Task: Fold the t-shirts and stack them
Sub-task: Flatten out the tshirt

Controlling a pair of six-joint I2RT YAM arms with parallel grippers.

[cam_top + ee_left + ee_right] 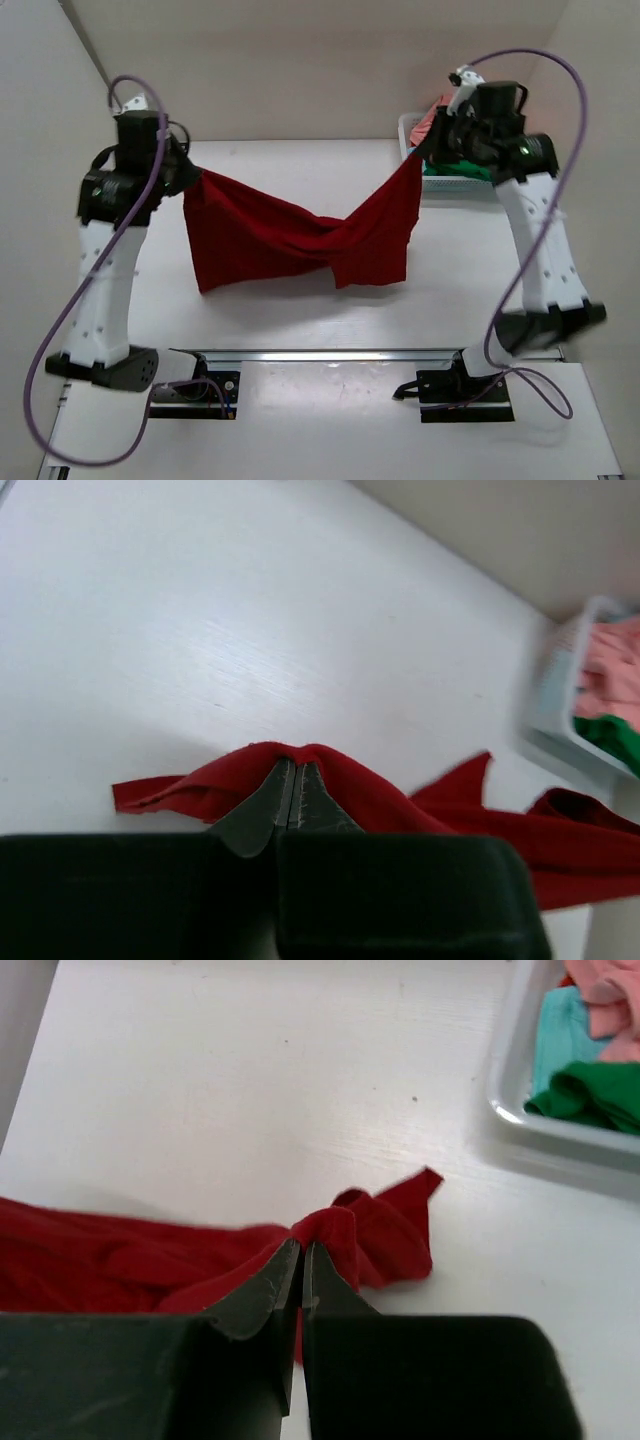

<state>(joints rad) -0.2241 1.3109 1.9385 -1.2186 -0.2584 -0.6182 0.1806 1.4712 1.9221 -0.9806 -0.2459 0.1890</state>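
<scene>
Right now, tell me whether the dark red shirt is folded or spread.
Neither: the dark red shirt hangs stretched between the left gripper and the right gripper, sagging in the middle, not yet folded.

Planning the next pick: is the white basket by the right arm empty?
No, the white basket holds a pink shirt and a green shirt, bunched side by side in the right wrist view.

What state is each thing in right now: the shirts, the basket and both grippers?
red t-shirt, unfolded, hanging between both grippers, sagging in the middle
left gripper, shut on one edge of the red t-shirt
right gripper, shut on the opposite edge of the red t-shirt
basket, upright on the table, holding shirts
pink t-shirt, crumpled in the basket
green t-shirt, crumpled in the basket
</scene>
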